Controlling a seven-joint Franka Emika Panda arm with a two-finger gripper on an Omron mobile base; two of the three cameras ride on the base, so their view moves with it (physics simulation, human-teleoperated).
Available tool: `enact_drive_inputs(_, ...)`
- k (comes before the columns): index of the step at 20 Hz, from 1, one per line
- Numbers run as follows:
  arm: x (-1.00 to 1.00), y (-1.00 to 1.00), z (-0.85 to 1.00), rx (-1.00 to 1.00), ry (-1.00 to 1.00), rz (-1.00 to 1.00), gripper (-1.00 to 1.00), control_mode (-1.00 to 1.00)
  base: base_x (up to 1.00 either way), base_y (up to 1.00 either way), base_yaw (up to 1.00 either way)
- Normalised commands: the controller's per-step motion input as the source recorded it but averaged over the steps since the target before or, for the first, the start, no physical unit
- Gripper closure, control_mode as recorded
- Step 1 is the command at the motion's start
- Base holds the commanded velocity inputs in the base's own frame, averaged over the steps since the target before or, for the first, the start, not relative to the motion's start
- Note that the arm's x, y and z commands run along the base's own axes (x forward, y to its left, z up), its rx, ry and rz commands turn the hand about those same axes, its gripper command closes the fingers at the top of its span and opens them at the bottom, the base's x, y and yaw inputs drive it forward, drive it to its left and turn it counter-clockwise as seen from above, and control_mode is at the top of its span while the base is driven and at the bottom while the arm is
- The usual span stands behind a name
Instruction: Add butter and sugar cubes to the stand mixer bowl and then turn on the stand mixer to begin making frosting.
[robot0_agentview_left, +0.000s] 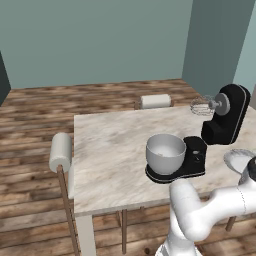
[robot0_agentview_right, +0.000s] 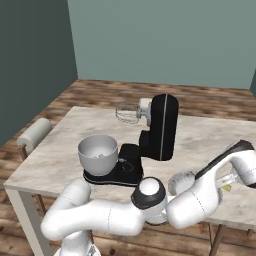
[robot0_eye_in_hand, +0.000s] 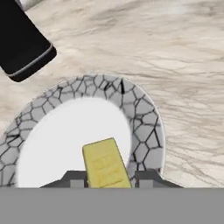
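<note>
Gripper (robot0_eye_in_hand: 109, 180) hangs over the plate (robot0_eye_in_hand: 144, 127), fingers either side of the butter (robot0_eye_in_hand: 106, 164), w/ gaps, so open, not gripping yet. Butter lies on plate's white centre. Best: drop straight, keep stick centred, squeeze long sides, then lift clear toward stand mixer bowl (robot0_agentview_left: 165, 152).

Stand mixer (robot0_agentview_right: 159, 127) — glossy black housing, silver wire whisk (robot0_agentview_right: 127, 112). Stand mixer bowl (robot0_agentview_left: 165, 153): smooth grey metal. Table (robot0_agentview_left: 110, 150) — pale veined marble-look top. Plate (robot0_eye_in_hand: 146, 131): crackle-patterned grey rim, smooth white centre. Butter (robot0_eye_in_hand: 105, 164): matt yellow.
</note>
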Motion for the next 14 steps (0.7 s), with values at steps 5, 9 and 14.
enact_drive_inputs(5, -0.79, 0.15, 0.97, 0.0, -0.19, -0.03, 1.0, -1.0, 0.0, 0.0, 0.0)
enact_drive_inputs(9, -0.99, 0.52, 0.97, -0.01, -0.26, -0.01, 1.0, -1.0, 0.0, 0.0, 0.0)
enact_drive_inputs(14, -1.0, 0.98, 0.6, -0.19, -0.41, -0.03, 1.0, -1.0, 0.0, 0.0, 0.0)
